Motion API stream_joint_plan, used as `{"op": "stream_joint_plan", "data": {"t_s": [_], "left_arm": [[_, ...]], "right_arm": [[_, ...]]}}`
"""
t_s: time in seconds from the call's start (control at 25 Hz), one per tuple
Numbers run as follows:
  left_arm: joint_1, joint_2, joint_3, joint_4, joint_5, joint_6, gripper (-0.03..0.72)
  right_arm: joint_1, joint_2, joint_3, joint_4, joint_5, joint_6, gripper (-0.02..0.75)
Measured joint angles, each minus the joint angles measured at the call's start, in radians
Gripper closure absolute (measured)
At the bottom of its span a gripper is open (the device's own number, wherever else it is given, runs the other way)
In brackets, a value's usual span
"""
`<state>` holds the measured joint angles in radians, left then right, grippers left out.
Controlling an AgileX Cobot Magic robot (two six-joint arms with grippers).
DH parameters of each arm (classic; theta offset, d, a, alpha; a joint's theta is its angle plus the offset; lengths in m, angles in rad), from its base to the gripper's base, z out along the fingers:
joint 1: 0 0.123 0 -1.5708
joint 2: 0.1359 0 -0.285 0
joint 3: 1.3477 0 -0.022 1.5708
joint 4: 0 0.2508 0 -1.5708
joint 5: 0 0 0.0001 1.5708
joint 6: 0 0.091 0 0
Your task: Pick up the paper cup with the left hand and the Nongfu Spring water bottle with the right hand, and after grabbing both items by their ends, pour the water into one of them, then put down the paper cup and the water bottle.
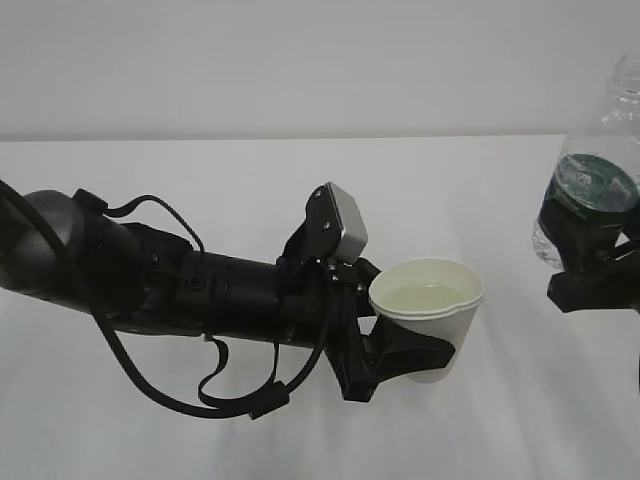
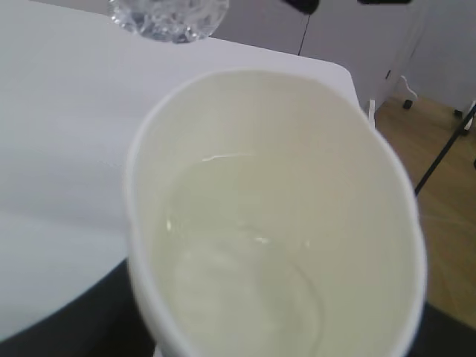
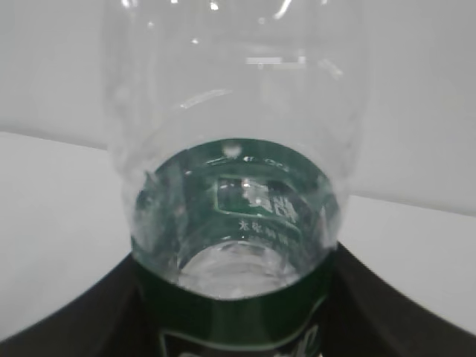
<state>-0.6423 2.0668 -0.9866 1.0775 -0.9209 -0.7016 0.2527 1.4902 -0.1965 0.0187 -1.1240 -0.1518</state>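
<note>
My left gripper [image 1: 425, 352] is shut on the lower wall of the cream paper cup [image 1: 432, 300], held upright above the white table. Water lies in the cup [image 2: 275, 223], which fills the left wrist view; one dark finger [image 2: 67, 327] shows at the lower left. At the right edge my right gripper [image 1: 592, 268] is shut on the clear Nongfu Spring water bottle [image 1: 598, 165] at its green label band, with the bottle roughly upright and apart from the cup. The right wrist view looks along the bottle [image 3: 230, 149], between black fingers [image 3: 67, 320].
The white table [image 1: 200, 180] stretches under both arms, with a plain pale wall behind it. The left wrist view shows the table's far corner, a wooden floor [image 2: 446, 223] beyond it, and the bottle's base [image 2: 169, 16] at the top.
</note>
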Motion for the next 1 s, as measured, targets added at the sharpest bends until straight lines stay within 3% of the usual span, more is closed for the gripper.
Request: {"op": "stream_joint_plan", "data": {"t_s": [0.4, 1.0], "left_arm": [[0.002, 0.000, 0.000, 0.000, 0.002, 0.002, 0.236], [0.075, 0.000, 0.000, -0.002, 0.002, 0.004, 0.236]], "right_arm": [[0.000, 0.223, -0.174, 0.002, 0.000, 0.002, 0.318], [0.000, 0.439, -0.285, 0.011, 0.000, 0.026, 0.318]]}}
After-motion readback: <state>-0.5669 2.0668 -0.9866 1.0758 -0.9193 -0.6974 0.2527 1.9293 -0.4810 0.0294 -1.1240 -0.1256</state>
